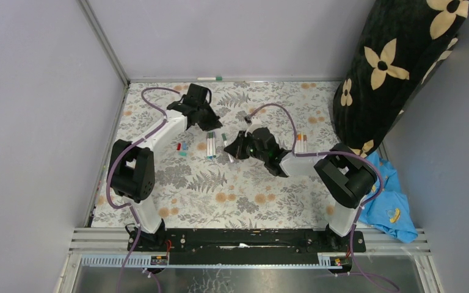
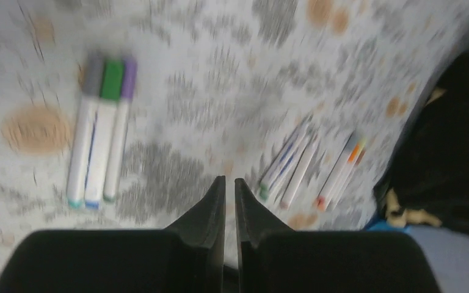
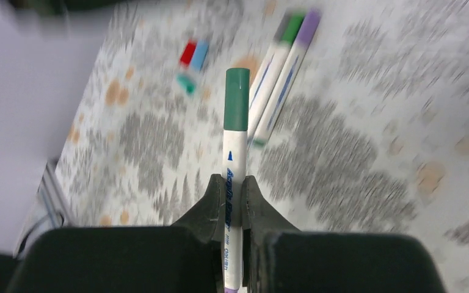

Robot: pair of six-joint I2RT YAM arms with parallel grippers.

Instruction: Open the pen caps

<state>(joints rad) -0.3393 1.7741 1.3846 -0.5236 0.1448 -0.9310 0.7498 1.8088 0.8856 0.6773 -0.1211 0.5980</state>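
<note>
My right gripper [image 3: 235, 180] is shut on a white pen barrel [image 3: 233, 183] that points away from it, and the pen's dark green cap [image 3: 237, 97] is on its far end. In the top view this gripper [image 1: 235, 151] is at the table's middle. My left gripper [image 2: 229, 180] is shut and empty, and in the top view [image 1: 212, 125] it hovers just behind the right one. Three capped pens [image 2: 101, 134] with grey, green and purple caps lie side by side; they also show in the right wrist view [image 3: 284, 67]. Loose red [image 3: 188, 53], blue [image 3: 199, 55] and teal [image 3: 186, 83] caps lie on the cloth.
More pens lie to the right [image 2: 287, 162], with a further group [image 2: 342, 171] that shows in the top view [image 1: 301, 143]. One pen [image 1: 209, 79] lies by the back wall. A black floral cushion [image 1: 397, 67] and a blue cloth [image 1: 391, 195] are at the right. Walls close in the left and back.
</note>
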